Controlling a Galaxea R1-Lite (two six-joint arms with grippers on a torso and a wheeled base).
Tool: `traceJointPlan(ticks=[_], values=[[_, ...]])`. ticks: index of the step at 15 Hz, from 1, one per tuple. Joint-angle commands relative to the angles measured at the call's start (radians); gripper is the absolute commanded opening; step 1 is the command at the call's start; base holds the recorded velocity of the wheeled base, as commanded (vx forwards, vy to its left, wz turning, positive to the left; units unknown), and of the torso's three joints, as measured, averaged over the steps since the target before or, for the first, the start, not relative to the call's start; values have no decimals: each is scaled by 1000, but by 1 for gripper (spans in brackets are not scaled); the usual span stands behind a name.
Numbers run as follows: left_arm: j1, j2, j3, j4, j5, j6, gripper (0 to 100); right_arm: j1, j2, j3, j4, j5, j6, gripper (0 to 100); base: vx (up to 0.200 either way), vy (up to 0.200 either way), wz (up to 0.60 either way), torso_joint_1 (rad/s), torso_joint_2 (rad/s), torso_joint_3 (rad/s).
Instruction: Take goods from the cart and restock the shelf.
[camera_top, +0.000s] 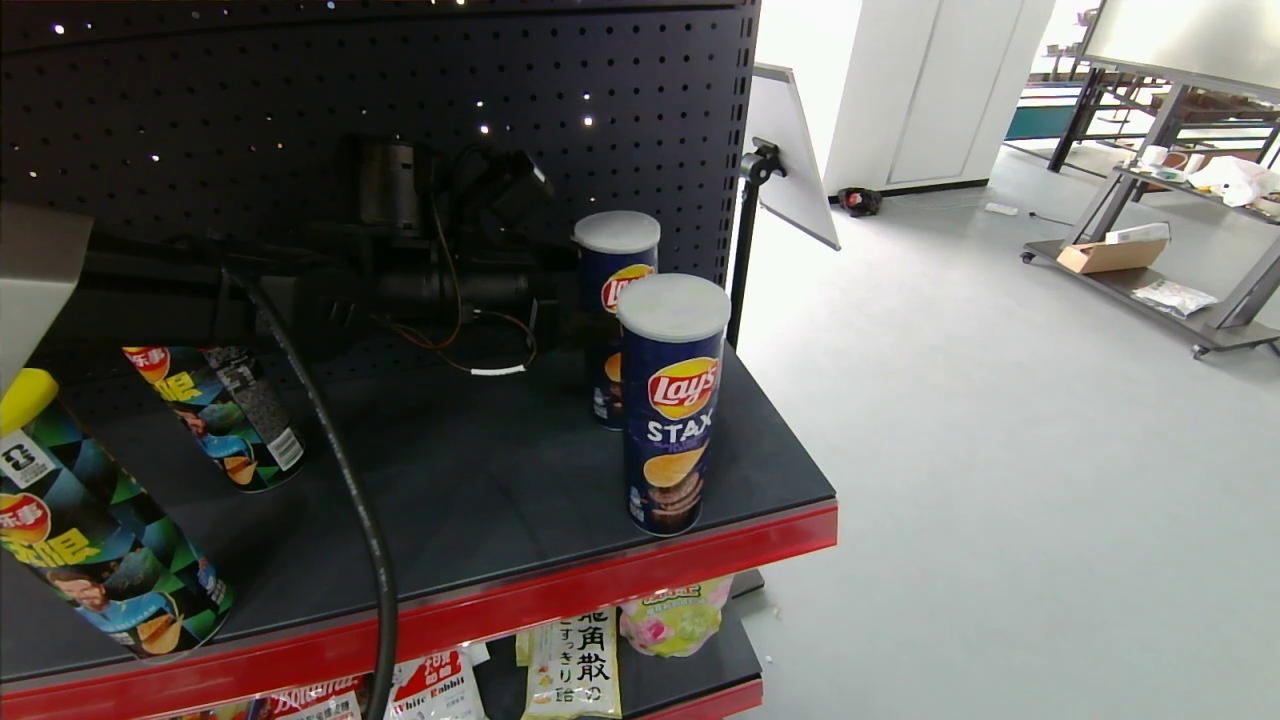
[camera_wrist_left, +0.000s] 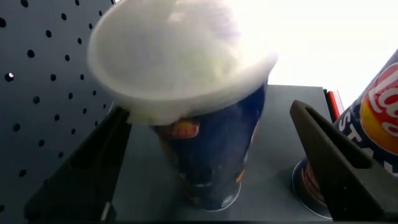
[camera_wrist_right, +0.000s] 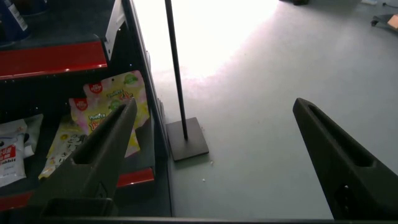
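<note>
the rear chip can (camera_wrist_left: 208, 155) is smeared by blur in the left wrist view, its lid (camera_wrist_left: 177, 62) a pale smudge and its print unreadable; in the head view the front chip can (camera_top: 672, 400) covers part of its lower half; beside the left gripper (camera_wrist_left: 209, 111) you get only a slice of that front can, cut by the edge; the left arm (camera_top: 440, 290) melts into the dark pegboard (camera_top: 300, 100), so you cannot trace its fingers there; the near green can (camera_top: 95, 550) is cut by the frame; the far green can (camera_top: 225, 415) loses its top in the dark; the snack bags (camera_top: 585, 665) sit half behind the red shelf lip (camera_top: 600, 580), clipped at the bottom; one finger of the right gripper (camera_wrist_right: 216, 102) hides part of them.
</note>
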Motion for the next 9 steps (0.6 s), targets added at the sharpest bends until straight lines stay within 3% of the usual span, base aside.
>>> traceJointPlan(ticks=[1, 4, 9], values=[[-1, -13, 4, 0, -1, 0, 100, 1, 1, 0, 0, 0, 0, 100, 0, 0, 0, 0, 0, 0], [-1, -51, 45, 0, -1, 0, 100, -1, 1, 0, 0, 0, 0, 100, 0, 0, 0, 0, 0, 0], [12, -177, 213, -8, -1, 6, 100, -1, 1, 0, 0, 0, 0, 100, 0, 0, 0, 0, 0, 0]])
